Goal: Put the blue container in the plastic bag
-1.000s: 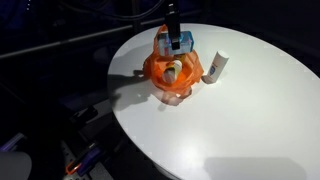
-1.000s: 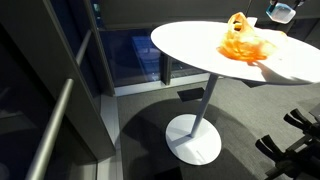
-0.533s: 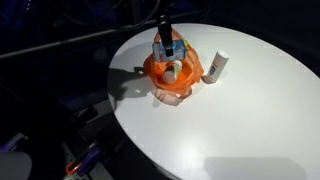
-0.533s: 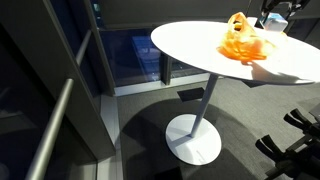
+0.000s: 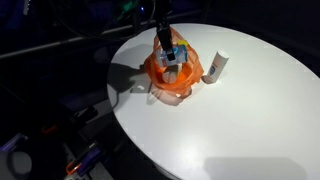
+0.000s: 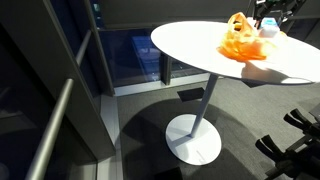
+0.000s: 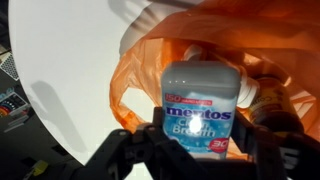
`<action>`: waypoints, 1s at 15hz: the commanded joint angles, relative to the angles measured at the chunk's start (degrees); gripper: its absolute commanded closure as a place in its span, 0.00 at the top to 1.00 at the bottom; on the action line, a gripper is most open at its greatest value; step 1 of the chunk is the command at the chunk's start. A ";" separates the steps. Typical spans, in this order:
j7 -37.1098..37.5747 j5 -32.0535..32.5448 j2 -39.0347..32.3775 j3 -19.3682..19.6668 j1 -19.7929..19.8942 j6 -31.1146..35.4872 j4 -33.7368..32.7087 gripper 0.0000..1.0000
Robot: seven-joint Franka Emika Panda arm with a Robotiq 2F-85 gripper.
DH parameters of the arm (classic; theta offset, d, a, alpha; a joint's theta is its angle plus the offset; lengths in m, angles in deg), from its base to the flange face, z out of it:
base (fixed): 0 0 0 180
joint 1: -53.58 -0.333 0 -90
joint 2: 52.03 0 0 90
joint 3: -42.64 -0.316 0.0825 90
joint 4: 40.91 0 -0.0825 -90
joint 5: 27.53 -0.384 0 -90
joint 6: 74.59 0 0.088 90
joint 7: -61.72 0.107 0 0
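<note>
My gripper (image 7: 200, 140) is shut on a light blue Mentos container (image 7: 201, 105), its fingers pressing both sides. I hold it just above the open mouth of an orange plastic bag (image 7: 150, 60). In an exterior view the container (image 5: 172, 50) hangs low over the bag (image 5: 170, 80) on the round white table (image 5: 240, 110). It also shows in an exterior view as the gripper (image 6: 268, 22) right over the bag (image 6: 240, 42). A whitish bottle (image 7: 262, 92) lies inside the bag.
A white cylindrical tube (image 5: 216, 66) stands on the table just beside the bag. The table edge is close behind the bag. The table stands on a single pedestal (image 6: 197, 130) beside a dark glass wall and a handrail.
My gripper has come down with the blue container from above the bag until it sits at the bag's opening. The bag and the white tube have not moved.
</note>
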 commanded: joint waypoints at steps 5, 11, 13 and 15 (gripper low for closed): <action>8.12 5.53 -2.45 0.23 -2.49 -0.50 -1.87 0.41; 8.64 5.33 -1.99 -0.28 -4.27 -0.38 -1.10 0.41; 8.50 5.42 -2.04 -0.41 -4.77 -0.48 -1.00 0.41; 7.08 4.23 -1.95 -0.49 -4.87 -0.65 -1.02 0.91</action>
